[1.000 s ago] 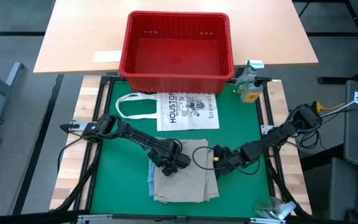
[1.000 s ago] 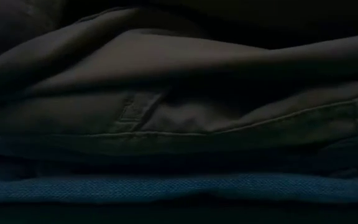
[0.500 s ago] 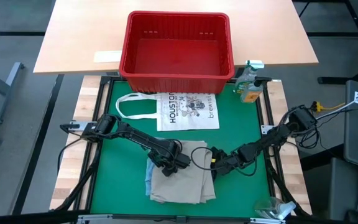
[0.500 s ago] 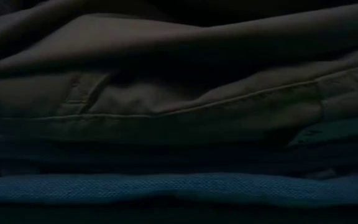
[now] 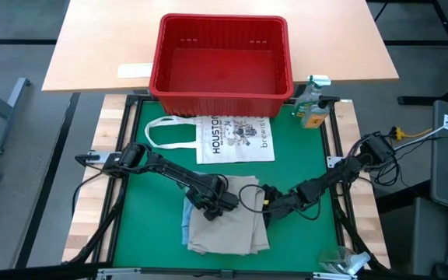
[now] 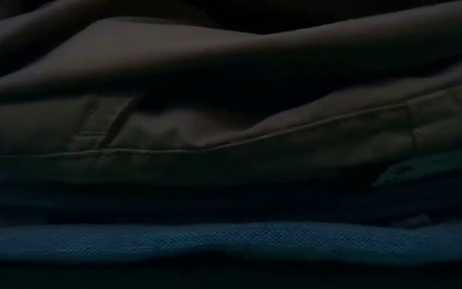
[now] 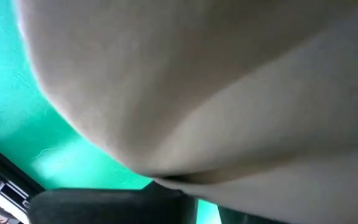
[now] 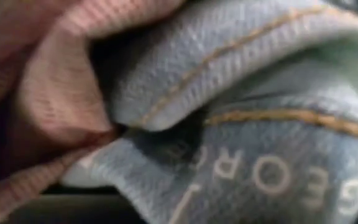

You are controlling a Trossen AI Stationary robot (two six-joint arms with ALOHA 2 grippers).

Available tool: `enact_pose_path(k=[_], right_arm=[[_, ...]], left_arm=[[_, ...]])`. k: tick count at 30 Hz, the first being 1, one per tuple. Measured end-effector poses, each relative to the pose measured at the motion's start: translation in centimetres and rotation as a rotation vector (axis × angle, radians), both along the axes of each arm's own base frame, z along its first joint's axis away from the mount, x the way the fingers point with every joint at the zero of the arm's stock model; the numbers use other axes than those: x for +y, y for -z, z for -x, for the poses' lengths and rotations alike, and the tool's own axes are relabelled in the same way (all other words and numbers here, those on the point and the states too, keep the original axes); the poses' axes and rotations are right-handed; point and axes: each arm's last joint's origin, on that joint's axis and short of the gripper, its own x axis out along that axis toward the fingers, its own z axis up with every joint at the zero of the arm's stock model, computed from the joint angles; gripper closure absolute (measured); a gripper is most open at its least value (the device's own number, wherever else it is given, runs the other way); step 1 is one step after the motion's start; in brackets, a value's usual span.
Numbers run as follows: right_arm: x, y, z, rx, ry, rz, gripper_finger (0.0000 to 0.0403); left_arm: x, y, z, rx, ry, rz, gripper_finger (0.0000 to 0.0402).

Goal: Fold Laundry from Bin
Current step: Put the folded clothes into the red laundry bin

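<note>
We see the bin (image 5: 222, 58) standing on the table (image 5: 92, 47) well beyond both end effectors, past the white tote bag (image 5: 234, 138), with only its bare red floor showing inside. The laundry (image 5: 228, 223) lies stacked on the green mat (image 5: 154, 241) between the two end effectors: a khaki-grey piece on top, folded into a rough square, with light blue cloth peeking out along its edge on the left arm's side. From table height we see the khaki layer resting on blue fabric. The left end effector (image 5: 222, 204) sits on the stack's far corner, and the right end effector (image 5: 269, 207) presses against the stack's side, where blue denim with orange stitching and a pink ribbed fold fill its view. The left one is nearly closed; we cannot tell whether the right one is open or closed
</note>
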Motion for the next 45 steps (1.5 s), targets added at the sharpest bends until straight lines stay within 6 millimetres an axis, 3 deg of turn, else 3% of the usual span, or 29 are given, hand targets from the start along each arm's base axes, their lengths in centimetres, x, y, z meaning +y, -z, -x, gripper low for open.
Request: enact_pose_path(k=[2,4,9,16,23,35,45], right_arm=[[0.1,-0.2,-0.2,-0.031,-0.007,-0.003,0.0376],[0.1,-0.5,-0.4,-0.064,-0.009,0.001,0.0391],[0.1,-0.9,-0.8,-0.110,-0.007,-0.027,0.0367],[0.0,-1.7,-1.5,-0.204,-0.006,-0.056,0.0396],[0.0,-2.6,-2.2,-0.253,-0.007,-0.080,0.0385],[-1.0,-3.5,-2.4,-0.268,-0.001,-0.035,0.0391],[-1.1,-2.7,-1.9,-0.164,-0.005,0.018,0.0392]], left_arm=[[0.0,0.0,0.0,0.001,-0.003,0.008,0.0385],[-0.1,0.0,0.0,0.002,-0.008,0.014,0.0397],[-0.1,-0.1,-0.2,-0.010,-0.014,0.026,0.0400],[-0.3,-1.2,-0.8,-0.059,-0.011,0.035,0.0401],[-0.4,-2.5,-1.3,-0.095,-0.003,0.046,0.0401],[-0.1,-3.2,-0.6,-0.015,0.019,0.018,0.0401],[-0.7,-3.3,-0.2,0.016,0.057,0.052,0.0386]])
